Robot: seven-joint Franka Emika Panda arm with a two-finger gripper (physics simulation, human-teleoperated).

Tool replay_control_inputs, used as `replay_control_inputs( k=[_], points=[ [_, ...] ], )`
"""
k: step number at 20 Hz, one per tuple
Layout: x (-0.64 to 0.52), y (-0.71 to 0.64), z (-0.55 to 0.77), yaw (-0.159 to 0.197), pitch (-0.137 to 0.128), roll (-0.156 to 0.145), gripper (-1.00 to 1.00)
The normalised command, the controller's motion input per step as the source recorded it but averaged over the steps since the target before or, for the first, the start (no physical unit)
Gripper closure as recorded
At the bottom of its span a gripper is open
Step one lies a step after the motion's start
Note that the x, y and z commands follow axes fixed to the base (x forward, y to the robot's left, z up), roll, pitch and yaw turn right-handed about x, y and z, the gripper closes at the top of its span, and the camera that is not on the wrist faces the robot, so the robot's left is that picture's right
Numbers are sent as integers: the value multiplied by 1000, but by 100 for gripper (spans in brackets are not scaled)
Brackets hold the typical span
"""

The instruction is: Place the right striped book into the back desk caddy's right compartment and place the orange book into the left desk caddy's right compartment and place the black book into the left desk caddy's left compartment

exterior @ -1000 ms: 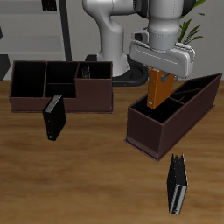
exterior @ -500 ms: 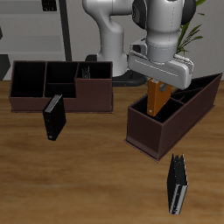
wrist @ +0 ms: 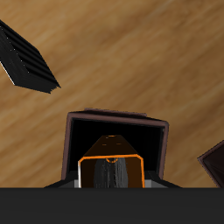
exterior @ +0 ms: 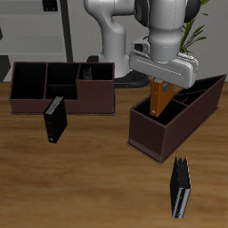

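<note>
Two desk caddies stand on the worktop (exterior: 98, 178): the back desk caddy (exterior: 62, 86) lies close to the arm's base, with what looks like a striped book (exterior: 86, 73) already upright in one of its compartments, and the left desk caddy (exterior: 174, 116) sits angled just beneath the pincer (exterior: 161, 87). The pincer is closed on the orange book (exterior: 161, 98), gripping its upper edge so the book hangs upright, cover faces vertical; that seems the sensible hold, since a book carried on edge can slide straight down between the caddy's walls. In the wrist view the orange book (wrist: 110, 171) sits directly under the pincer with a dark open compartment of the left desk caddy (wrist: 116, 131) right beyond it, so the book appears lined up over an opening, its lower end at about rim level. Whether that opening is the right compartment I judge likely but cannot confirm. The black book (exterior: 55, 119) stands on edge on the worktop in front of the back desk caddy, well apart from the pincer. Another dark, striped-looking book (exterior: 181, 187) stands nearer the worktop's front edge
</note>
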Motion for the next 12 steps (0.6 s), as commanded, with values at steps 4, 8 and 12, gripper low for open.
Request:
replay_control_inputs(
  k=[4,8,12],
  points=[
    [-62,-35,213,103,-95,-36,100],
    [32,-30,97,117,-52,-14,100],
    [69,7,-18,37,3,-8,100]
  ],
)
